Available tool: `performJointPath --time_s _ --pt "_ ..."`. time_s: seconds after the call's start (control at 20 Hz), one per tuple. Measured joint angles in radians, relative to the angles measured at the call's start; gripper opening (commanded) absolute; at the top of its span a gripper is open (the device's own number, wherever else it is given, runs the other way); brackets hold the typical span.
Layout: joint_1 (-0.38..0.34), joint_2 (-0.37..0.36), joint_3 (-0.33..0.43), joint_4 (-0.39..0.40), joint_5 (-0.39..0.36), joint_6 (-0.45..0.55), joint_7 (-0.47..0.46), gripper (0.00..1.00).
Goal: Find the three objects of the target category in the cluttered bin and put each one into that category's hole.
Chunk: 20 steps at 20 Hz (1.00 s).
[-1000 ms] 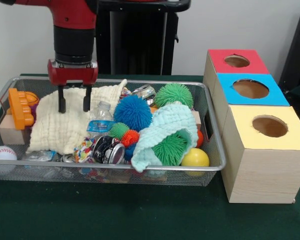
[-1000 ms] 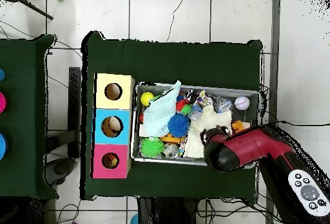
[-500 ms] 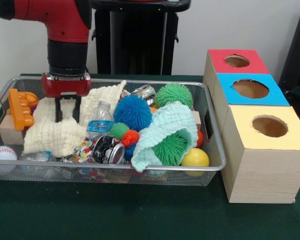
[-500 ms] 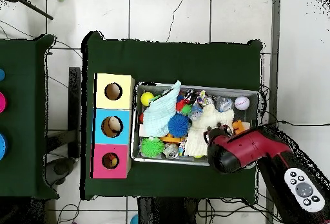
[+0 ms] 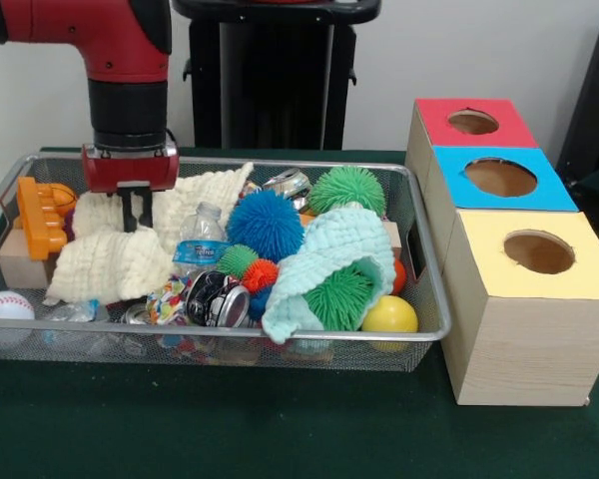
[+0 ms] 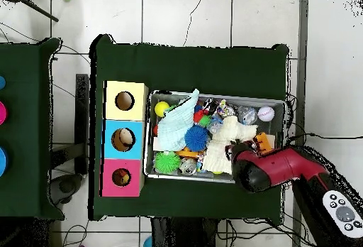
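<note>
3 boxes (image 5: 524, 239), 2 cloths (image 5: 130, 249), 1 baseball (image 5: 5, 307), 1 bottle (image 5: 200, 239).

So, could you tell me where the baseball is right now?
In the front view, the baseball lies in the bin's near left corner, below the wooden block.

The gripper (image 5: 134, 213) has apparently closed its jaws on the cream cloth (image 5: 110, 261), bunching it leftward.

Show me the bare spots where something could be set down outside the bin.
Free: the green table strip in front of the wire bin, running to the yellow box. In the overhead view, more bare cloth lies beyond the bin's far rim. Crowded: the bin itself, packed with cloths, balls and cans, with the gripper on the cream cloth.
</note>
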Motion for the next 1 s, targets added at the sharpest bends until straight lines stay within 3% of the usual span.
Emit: performJointPath --time_s 0.3,0.5,0.85,1.0 --pt "-0.033 -0.017 0.03 0.037 0.16 0.002 0.0 0.0" --pt "-0.065 -0.042 0.087 0.096 0.332 0.002 0.0 0.0" --pt "-0.046 -0.076 0.135 0.171 0.498 0.001 0.0 0.0" --pt "-0.029 -0.089 0.136 0.191 0.528 -0.006 0.0 0.0"
